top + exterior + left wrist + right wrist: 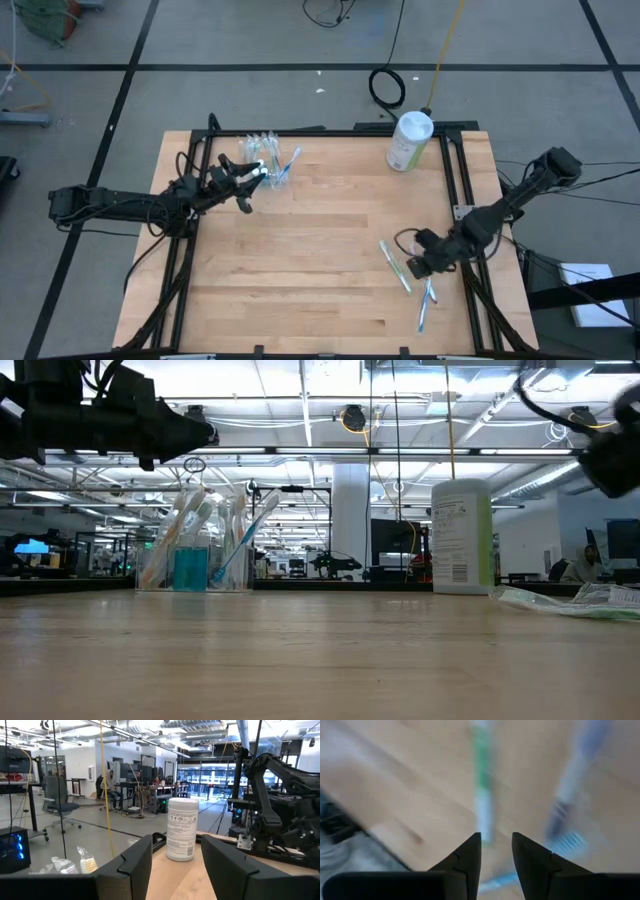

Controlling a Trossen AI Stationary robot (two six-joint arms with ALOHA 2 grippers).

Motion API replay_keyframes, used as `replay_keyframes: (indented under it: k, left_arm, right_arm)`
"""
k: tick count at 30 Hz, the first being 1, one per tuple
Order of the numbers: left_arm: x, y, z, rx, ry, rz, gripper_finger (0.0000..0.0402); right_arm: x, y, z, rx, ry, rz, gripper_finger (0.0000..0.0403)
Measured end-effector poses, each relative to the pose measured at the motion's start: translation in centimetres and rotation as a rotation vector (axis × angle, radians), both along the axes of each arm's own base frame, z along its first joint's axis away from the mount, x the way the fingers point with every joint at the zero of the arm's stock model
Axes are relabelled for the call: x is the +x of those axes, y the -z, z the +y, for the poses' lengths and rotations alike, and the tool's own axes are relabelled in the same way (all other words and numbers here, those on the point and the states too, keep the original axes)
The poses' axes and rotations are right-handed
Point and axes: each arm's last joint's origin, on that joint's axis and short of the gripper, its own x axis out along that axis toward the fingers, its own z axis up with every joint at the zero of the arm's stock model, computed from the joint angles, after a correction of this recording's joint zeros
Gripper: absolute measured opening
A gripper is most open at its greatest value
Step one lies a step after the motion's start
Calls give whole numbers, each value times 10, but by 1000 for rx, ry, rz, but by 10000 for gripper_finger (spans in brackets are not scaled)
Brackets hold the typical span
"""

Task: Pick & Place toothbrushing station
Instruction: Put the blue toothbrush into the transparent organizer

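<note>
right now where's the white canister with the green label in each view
High view: white canister stands at the table's far edge, right of centre.
Low view: the canister stands upright, right of centre.
Left wrist view: the canister sits mid-picture, beyond the fingers.
Right wrist view: not in it.
Shared landmark: the wooden table.

High cam looks straight down, whole table (300, 270) in frame, floor around it. Low cam sits at tabletop level, faces across into the room; shares the white canister (461, 536) and clear cup (195, 565) with high view. Left wrist cam faces level past the canister. Right wrist cam points down, very close on the wood.
</note>
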Motion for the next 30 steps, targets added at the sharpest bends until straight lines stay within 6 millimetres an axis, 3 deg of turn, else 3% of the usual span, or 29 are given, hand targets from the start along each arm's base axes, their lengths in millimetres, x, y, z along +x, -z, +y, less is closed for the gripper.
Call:
replay_keyframes:
  k: [13,30]
  left_arm:
    - [0,0,0,4,-1,1,177]
    - [0,0,0,6,-2,0,177]
  right_arm:
    - [-30,14,10,-43,176,322,102]
    - [-23,21,11,-145,188,242,102]
